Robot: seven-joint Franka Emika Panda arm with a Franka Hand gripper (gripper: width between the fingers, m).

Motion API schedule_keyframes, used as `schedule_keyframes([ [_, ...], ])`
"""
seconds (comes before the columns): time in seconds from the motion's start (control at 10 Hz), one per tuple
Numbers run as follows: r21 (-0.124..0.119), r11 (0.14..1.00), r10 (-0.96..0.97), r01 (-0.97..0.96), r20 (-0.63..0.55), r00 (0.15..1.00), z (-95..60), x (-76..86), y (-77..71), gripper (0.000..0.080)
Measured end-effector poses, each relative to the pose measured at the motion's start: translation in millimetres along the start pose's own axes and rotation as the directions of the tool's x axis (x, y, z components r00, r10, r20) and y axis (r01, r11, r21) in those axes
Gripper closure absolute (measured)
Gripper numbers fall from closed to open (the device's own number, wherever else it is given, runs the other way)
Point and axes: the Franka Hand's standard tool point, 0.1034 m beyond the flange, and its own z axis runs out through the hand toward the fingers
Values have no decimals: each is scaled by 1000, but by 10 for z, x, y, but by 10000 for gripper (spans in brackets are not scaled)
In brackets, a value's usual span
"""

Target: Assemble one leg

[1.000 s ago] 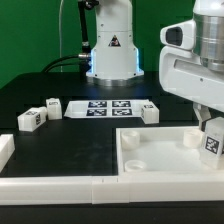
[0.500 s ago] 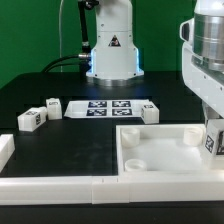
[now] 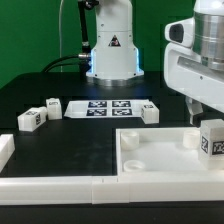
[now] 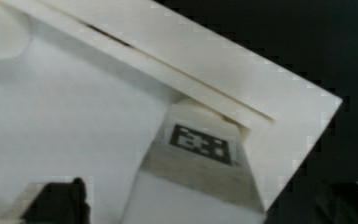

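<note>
One leg (image 3: 211, 138), a small white block with a black-and-white marker, stands upright on the right corner of the large white panel (image 3: 160, 158). My gripper (image 3: 201, 110) hangs just above it with its jaws apart and holds nothing. In the wrist view the leg (image 4: 206, 150) stands against the panel's rim (image 4: 194, 70), and the gripper (image 4: 194, 205) has its dark fingertips (image 4: 55, 200) wide on either side, clear of the leg. Three more legs lie on the black table: two at the exterior view's left (image 3: 30, 119) (image 3: 51, 106) and one behind the panel (image 3: 150, 113).
The marker board (image 3: 108, 107) lies at the table's middle back, in front of the arm's base (image 3: 112, 55). A long white border bar (image 3: 60, 185) runs along the front, and a white block (image 3: 5, 150) sits at the exterior view's left edge.
The gripper was down around the leg at the panel's corner. It has now let go. The leg stays standing there.
</note>
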Motion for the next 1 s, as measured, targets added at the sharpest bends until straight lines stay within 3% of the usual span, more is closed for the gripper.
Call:
schedule_keyframes([
  [0.2, -2, 949, -316, 316, 1, 949, -1, 29, 15, 151],
  [0.4, -2, 837, -547, 547, 0, 837, 6, 41, 22, 151],
  [0.8, -15, 598, -802, 802, 6, 598, 25, 33, 34, 151],
  [1.0, -14, 563, -826, 826, 5, 563, 24, 41, 35, 151],
])
